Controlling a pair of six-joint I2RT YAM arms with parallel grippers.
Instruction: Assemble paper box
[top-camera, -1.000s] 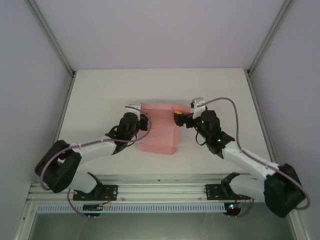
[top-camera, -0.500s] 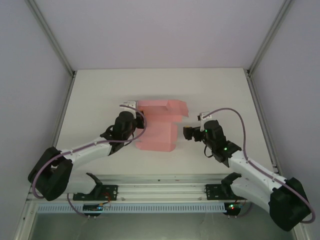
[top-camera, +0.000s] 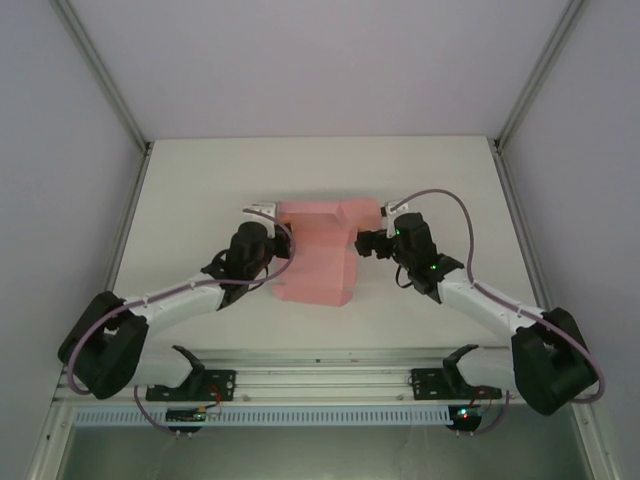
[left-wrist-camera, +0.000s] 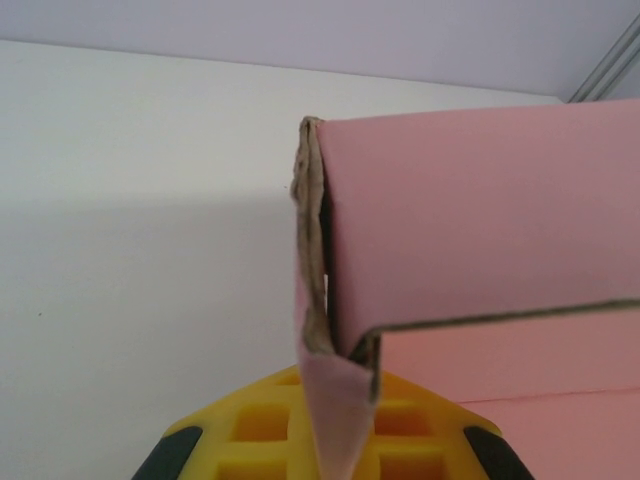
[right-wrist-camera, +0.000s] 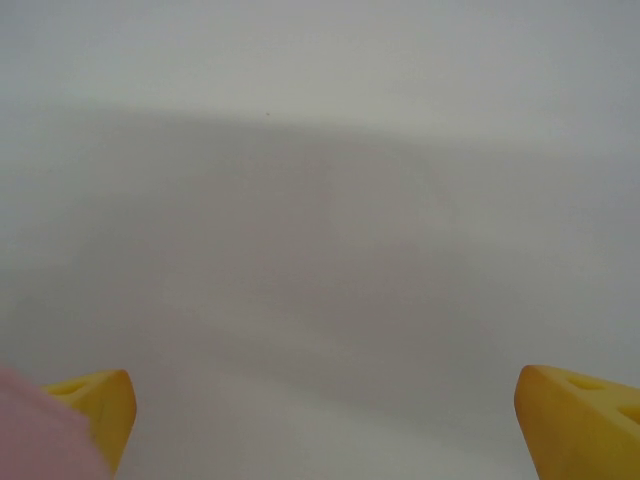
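The pink paper box (top-camera: 315, 262) lies partly folded in the middle of the white table (top-camera: 200, 190), with raised walls along its far edge. My left gripper (top-camera: 277, 237) is shut on the box's left side. In the left wrist view its yellow fingers (left-wrist-camera: 260, 430) pinch a folded pink flap (left-wrist-camera: 338, 410), and a pink wall (left-wrist-camera: 480, 200) rises to the right. My right gripper (top-camera: 366, 241) stands open at the box's right edge. Its yellow fingertips (right-wrist-camera: 92, 400) are wide apart over bare table, with a blurred pink corner (right-wrist-camera: 30, 435) at the lower left.
Grey enclosure walls and metal frame posts (top-camera: 100, 70) bound the table on three sides. The aluminium rail (top-camera: 320, 380) carrying both arm bases runs along the near edge. Open table surface lies behind the box and to both sides.
The right gripper drew back to the right of the box half a second ago, then returned to its right edge. The far right flap now sits slightly farther right. The left grip is unchanged.
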